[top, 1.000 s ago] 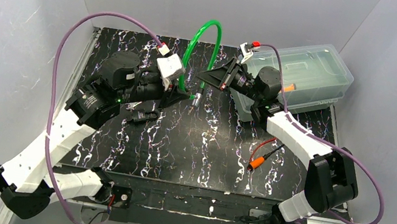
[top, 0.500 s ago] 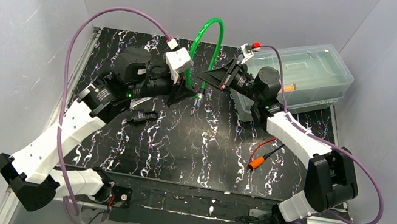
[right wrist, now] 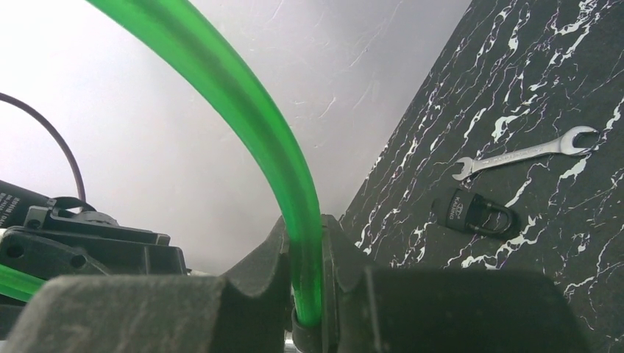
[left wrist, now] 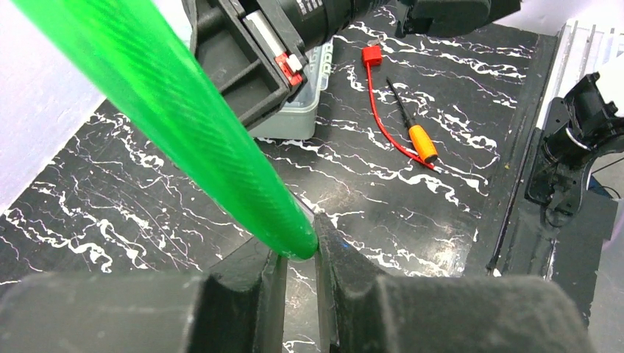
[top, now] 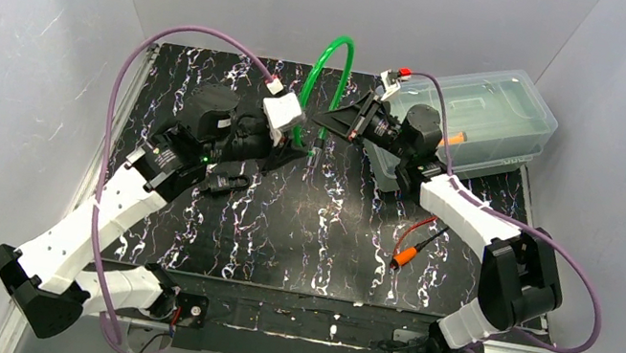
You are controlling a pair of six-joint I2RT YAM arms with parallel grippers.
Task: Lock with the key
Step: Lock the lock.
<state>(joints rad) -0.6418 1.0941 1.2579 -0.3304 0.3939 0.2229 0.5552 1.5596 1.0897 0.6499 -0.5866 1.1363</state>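
Currently: desk (top: 318,236) top is black with white marbling, and plain grey walls (top: 22,38) stand on three sides.

- A clear plastic bin (top: 495,112) sits at the far right corner.
- An orange-handled screwdriver (top: 407,254) and a red lead (top: 417,226) lie in the right half.
- A small black padlock (top: 225,183) lies left of centre, with an open-ended wrench (right wrist: 526,153) just beside it.
- The green lock cable (top: 325,57) arches in the air over the far middle of the desk.
- The left gripper (left wrist: 298,254) is clamped narrow on one end of the cable, the right gripper (right wrist: 304,235) on the other.
- I cannot make out a key.

Versus one second ago, the left arm has swung towards the right gripper. The cable ends are closer and the loop is narrower. The right arm is essentially unchanged.
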